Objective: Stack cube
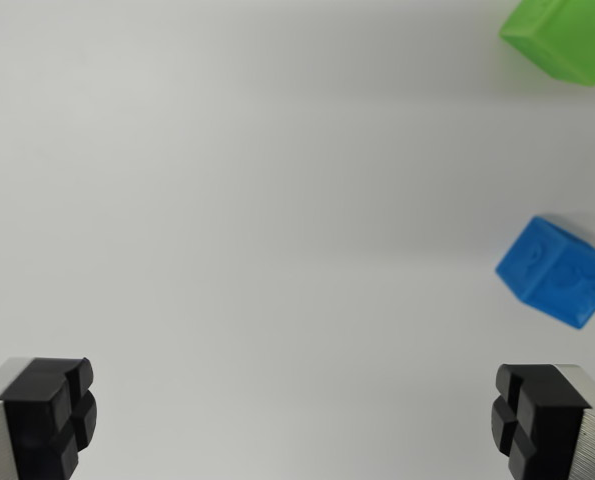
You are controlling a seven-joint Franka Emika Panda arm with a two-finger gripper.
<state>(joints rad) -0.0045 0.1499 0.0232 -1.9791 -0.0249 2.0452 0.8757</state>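
Judging by looks, the blue cube (555, 272) at the wrist view's right, near the green cube (562, 37) on the white surface (257, 200), is taken as light, rigid plastic, best pinched across opposite flat faces by the wide-spread, empty gripper (295, 425).

- A plain white surface (257, 200) fills the whole wrist view.
- It is smooth, matte and unmarked.
- Light is soft and even, with faint grey banding, perhaps shadow.
- No walls or furniture fall within the view.
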